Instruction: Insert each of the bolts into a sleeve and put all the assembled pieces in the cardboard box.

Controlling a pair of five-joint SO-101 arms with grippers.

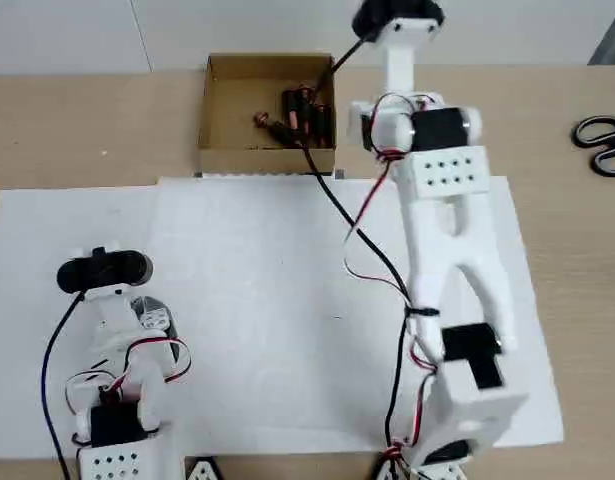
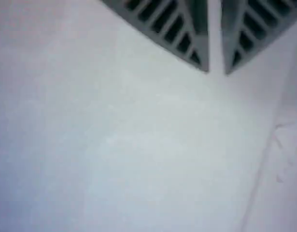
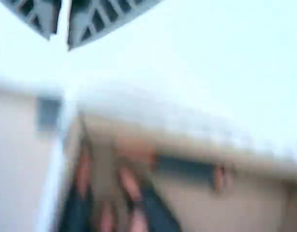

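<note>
The wooden worktop (image 1: 77,120) carries a white paper sheet (image 1: 257,300); the right arm (image 1: 452,230) stretches over it to the far side, beside the cardboard box (image 1: 232,110), and the left arm (image 1: 122,340) sits folded near the front. The right claw (image 3: 63,42) and the left claw (image 2: 217,71) are each drawn almost together, pinching nothing. The assembled pieces (image 1: 299,112) lie in the box's right half, and scissors (image 1: 602,143) rest far right

From above, a cable (image 1: 322,185) is crossing the pieces (image 1: 297,115) in the box (image 1: 227,110), and the scissors (image 1: 602,145) are running off the edge. In the right wrist view the pieces are blurring into orange and dark smears.
</note>
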